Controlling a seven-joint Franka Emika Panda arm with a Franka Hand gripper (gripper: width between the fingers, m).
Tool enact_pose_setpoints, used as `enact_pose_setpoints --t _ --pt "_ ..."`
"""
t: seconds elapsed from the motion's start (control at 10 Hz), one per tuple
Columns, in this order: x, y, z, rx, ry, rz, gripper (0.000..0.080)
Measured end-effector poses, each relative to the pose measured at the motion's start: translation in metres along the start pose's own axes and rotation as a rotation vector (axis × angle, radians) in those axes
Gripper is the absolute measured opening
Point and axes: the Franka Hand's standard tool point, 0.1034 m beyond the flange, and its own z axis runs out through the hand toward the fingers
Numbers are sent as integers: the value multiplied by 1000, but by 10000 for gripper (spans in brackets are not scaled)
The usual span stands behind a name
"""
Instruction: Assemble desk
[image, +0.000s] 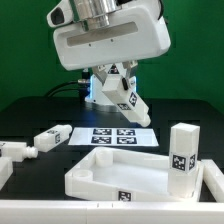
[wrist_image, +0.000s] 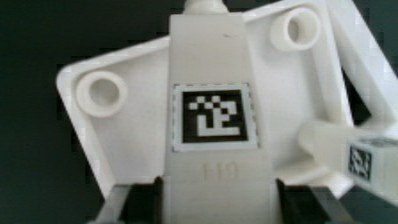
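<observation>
**Exterior view.** My gripper (image: 118, 86) is clamped on 1 white leg. The held leg (image: 128, 99) hangs tilted in the air, its lower end swung toward the exterior view's right, with a black-and-white tag facing the camera. It shows above and beyond the far edge of the tabletop (image: 98, 178). From here I cannot tell whether it is over the tabletop or behind it.

The tabletop lies at the front of the black table (image: 30, 112), rim upward, with 1 tag on its near rim. An upright leg (image: 183, 150) stands at the tabletop's end on the exterior view's right, tag toward the camera. I cannot tell which corner it sits in.

Off the tabletop's edge on the exterior view's left, 2 loose legs lie on their sides. The nearer loose leg (image: 52, 135) is close to that edge's far corner, and the farther loose leg (image: 14, 151) is well out at the frame's border. The marker board (image: 116, 136), with its 4 tags, lies flat just beyond the far edge.

**Wrist view.** My gripper (wrist_image: 210, 196) has the held leg (wrist_image: 214, 60) squeezed between its dark jaws, and the leg's tag is square to the lens. Behind the leg is the tabletop (wrist_image: 121, 140), apart from it, with 2 round holes showing, each near a corner. The upright leg (wrist_image: 366, 158) shows at the tabletop's edge.
</observation>
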Motion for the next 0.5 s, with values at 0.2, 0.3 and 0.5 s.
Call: enact_pose_setpoints --t 0.2,0.3,0.5 --pt "24 6 0 -7 153 -87 284" --pt "36 6 -1 -12 215 -109 284" --pt "41 2 -1 -10 399 -149 284"
